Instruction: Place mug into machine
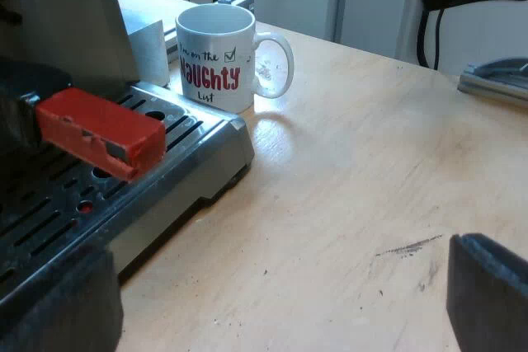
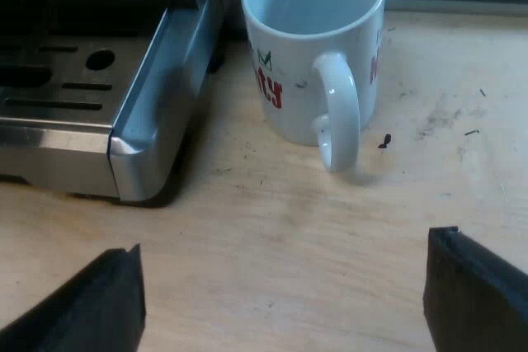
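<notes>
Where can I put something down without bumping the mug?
The bare table on the mug's handle side is wide open. The drip tray grille holds nothing as far as it shows, though the red handle end hangs over it. It is tight only in the narrow gap between mug and tray corner.

The mug (image 1: 216, 59) is glossy white glazed ceramic with red and black printed lettering, and its smooth handle catches the light. The table (image 1: 355, 171) is pale wood, smooth, with a soft sheen, faint grain and a few dark scuffs. The machine's tray (image 1: 206, 142) is brushed metal with a satin shine. The handle's end (image 1: 103, 129) is matt red plastic. The right gripper (image 2: 285, 302) has matt black fingers (image 2: 474, 298).
</notes>
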Controlling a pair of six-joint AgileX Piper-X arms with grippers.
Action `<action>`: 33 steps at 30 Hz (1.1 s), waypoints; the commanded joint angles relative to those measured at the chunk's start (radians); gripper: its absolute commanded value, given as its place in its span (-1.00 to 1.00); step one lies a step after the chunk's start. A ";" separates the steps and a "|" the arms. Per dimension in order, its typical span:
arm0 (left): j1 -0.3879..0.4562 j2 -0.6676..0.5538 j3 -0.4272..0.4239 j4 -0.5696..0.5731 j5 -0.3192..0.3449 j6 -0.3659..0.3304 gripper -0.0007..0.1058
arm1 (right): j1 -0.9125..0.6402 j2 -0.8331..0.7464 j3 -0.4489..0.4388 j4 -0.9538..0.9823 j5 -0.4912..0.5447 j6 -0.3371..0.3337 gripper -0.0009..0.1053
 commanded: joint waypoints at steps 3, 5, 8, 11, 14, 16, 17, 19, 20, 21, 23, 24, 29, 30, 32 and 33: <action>-0.003 0.000 0.011 -0.014 0.009 0.000 0.53 | 0.001 0.001 0.129 -0.226 0.007 -0.009 0.36; -0.003 0.000 0.011 -0.014 0.009 0.000 0.53 | 0.001 0.004 0.164 -0.288 0.023 -0.009 0.36; -0.003 0.000 0.011 -0.014 0.009 0.000 0.53 | 0.001 0.031 0.220 -0.406 0.042 -0.009 0.36; -0.003 0.000 0.013 -0.014 0.009 0.000 0.53 | 0.001 0.094 0.259 -0.524 0.050 -0.009 0.36; -0.003 0.000 0.013 -0.014 0.009 0.000 0.53 | 0.001 0.195 0.275 -0.624 0.050 -0.009 0.36; -0.003 0.000 0.013 -0.014 0.009 0.000 0.53 | 0.001 0.265 0.275 -0.692 0.050 -0.009 0.36; -0.003 0.000 0.013 -0.014 0.009 0.000 0.53 | 0.001 0.308 0.275 -0.736 0.050 -0.009 0.36; -0.003 0.000 0.013 -0.014 0.009 0.000 0.53 | 0.001 0.369 0.275 -0.810 0.050 -0.004 0.36; -0.003 0.000 0.013 -0.014 0.009 0.000 0.53 | 0.001 0.433 0.275 -0.873 0.050 0.008 0.36; -0.003 0.000 0.013 -0.014 0.009 0.000 0.53 | 0.001 0.488 0.275 -0.924 0.050 0.008 0.36; -0.003 0.000 0.013 -0.014 0.009 0.000 0.53 | 0.001 0.533 0.275 -0.966 0.050 0.008 0.36; -0.003 0.000 0.013 -0.014 0.009 0.000 0.53 | 0.001 0.570 0.275 -0.993 0.050 0.008 0.36; -0.003 0.000 0.013 -0.014 0.009 0.000 0.53 | 0.001 0.726 0.275 -1.159 0.047 0.031 0.36; -0.003 0.000 0.013 -0.014 0.009 0.000 0.53 | 0.001 0.726 0.275 -1.159 0.047 0.031 0.36; -0.003 0.000 0.013 -0.014 0.009 0.000 0.53 | 0.001 0.797 0.272 -1.225 0.047 0.030 0.36; -0.003 0.000 0.013 -0.014 0.009 0.000 0.53 | 0.001 0.797 0.272 -1.235 0.047 0.030 0.36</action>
